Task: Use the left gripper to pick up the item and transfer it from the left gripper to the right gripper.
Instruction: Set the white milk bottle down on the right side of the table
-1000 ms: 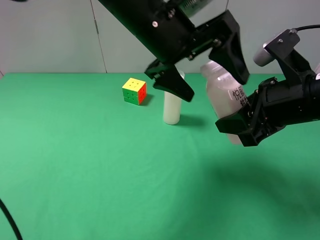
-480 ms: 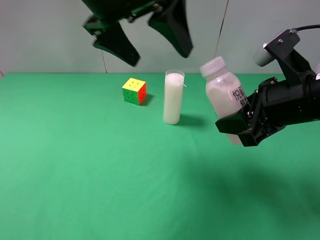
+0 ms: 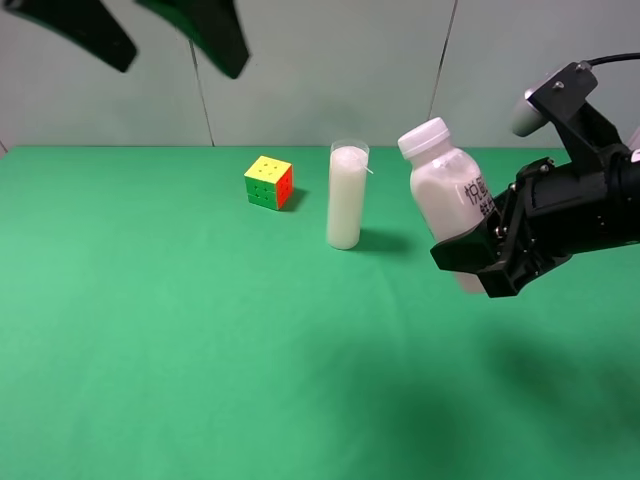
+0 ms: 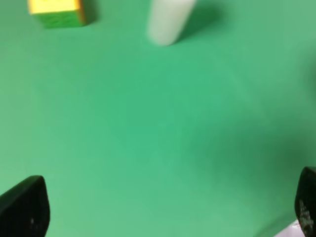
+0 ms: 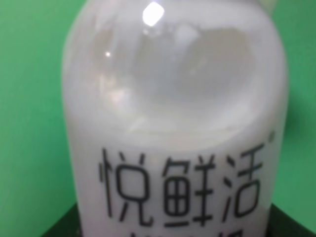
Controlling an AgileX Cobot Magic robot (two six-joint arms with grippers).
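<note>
Bottle [image 3: 442,190]: white, round white cap, dark printed characters on the label. Clamped low on its body in the right pincer [image 3: 472,265] and raised above the green worktop [image 3: 150,330]. Tilted, cap uppermost and leaning toward the candle [image 3: 346,195], near it yet apart; base largely hidden behind the black jaws. In right wrist view, close and filling most of the frame, label characters facing the camera, black jaw parts just visible at either side of the lower body. Right pincer: closed tight upon the bottle, arm entering from the right of the high view. Left pincer [image 3: 178,65]: jaws spread wide, unloaded, high at the upper left edge of the high view, well apart from bottle and right pincer. In left wrist view, two black tips at opposite sides with bare worktop between. Candle: tall white cylinder in clear glass, upright on the worktop toward the back, between cube [image 3: 268,181] and bottle. Cube: coloured puzzle with yellow top, green and red sides showing, resting on the worktop near the candle, on the left pincer's side. Both visible, blurred, in left wrist view. Small pale patch at one corner of that view: too blurred to identify.
</note>
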